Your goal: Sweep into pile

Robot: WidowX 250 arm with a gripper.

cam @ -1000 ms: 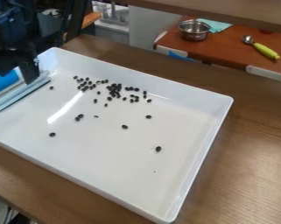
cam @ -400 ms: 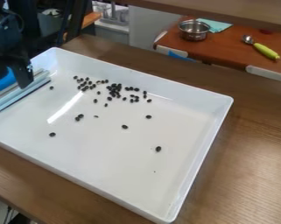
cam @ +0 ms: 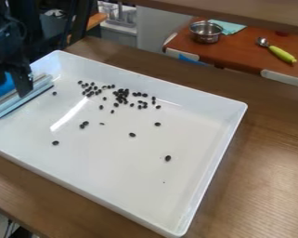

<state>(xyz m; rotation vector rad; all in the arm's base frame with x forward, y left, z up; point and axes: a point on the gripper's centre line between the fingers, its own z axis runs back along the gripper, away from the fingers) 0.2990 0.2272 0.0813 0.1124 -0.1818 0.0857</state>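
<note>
Gripper (cam: 12,87) over tray's (cam: 182,95) left end; clamped or not, cannot tell. Sweeper (cam: 22,98) inside same end, long edge slanting; dark beans (cam: 121,95) rightward (mostly toward tray's far wall).

There are dozens of beans (cam: 132,135), one tray (cam: 113,162), sweeper (cam: 11,105), pot (cam: 206,37), scoop (cam: 281,53), cloth (cam: 233,29).

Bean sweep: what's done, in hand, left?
Looks partway. Done: many small black oval beans loosely grouped toward the far side of the white plastic tray. In hand: black end effector at the long silver-and-blue tool, grip unclear. Left: outlying beans, tighter pile.
</note>
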